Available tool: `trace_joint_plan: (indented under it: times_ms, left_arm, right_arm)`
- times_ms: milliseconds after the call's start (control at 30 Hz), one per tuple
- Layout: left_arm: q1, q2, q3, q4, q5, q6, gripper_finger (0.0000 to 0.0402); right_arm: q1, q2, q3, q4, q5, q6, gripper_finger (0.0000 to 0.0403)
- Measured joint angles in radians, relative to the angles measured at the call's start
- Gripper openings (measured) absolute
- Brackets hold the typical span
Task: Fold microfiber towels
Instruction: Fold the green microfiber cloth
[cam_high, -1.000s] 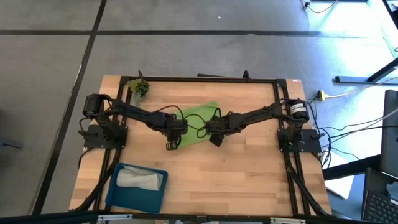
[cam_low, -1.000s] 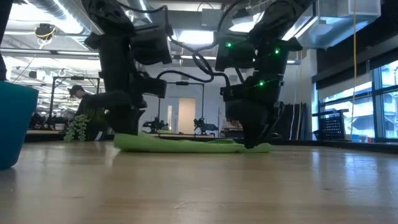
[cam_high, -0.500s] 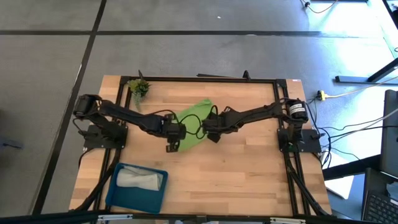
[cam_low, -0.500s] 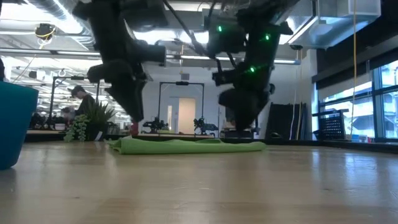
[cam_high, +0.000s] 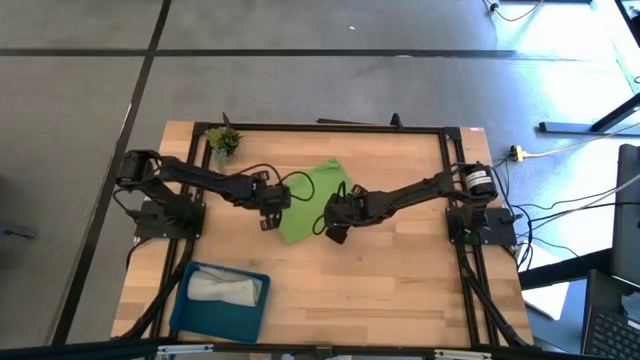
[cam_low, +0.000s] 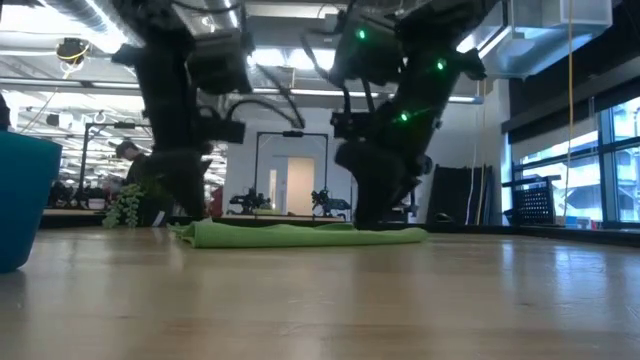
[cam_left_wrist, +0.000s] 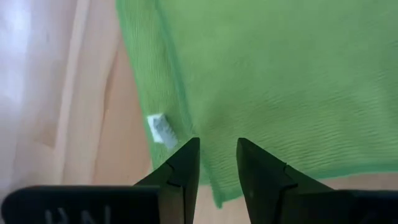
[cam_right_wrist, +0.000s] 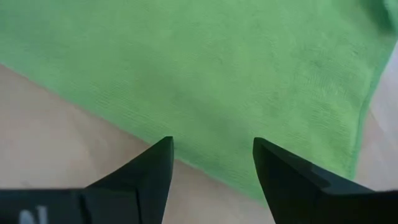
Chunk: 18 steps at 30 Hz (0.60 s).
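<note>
The lime green microfiber towel (cam_high: 312, 196) lies folded mid-bench between both hands, its long axis running diagonally; left hand (cam_high: 267, 212) nearly together and empty, right hand (cam_high: 337, 232) apart at the opposite edge.

Bare table (cam_high: 400, 280) lies ahead; blue tray (cam_high: 185, 305) blocks one near corner.
</note>
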<state>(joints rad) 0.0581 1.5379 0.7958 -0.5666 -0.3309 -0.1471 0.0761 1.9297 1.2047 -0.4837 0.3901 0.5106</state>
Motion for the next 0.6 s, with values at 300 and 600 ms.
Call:
trace_joint_plan:
  times_ms: [300,600]
  left_arm:
    - [0.031,-0.006,-0.120,0.080,0.022,-0.010,0.0096]
    - [-0.050,-0.005,-0.127,0.128,0.109,-0.035,0.0096]
  right_arm:
    - [-0.076,-0.002,-0.067,0.016,0.000,-0.021,0.0222]
    - [-0.162,-0.003,-0.081,0.078,0.003,-0.117,0.0222]
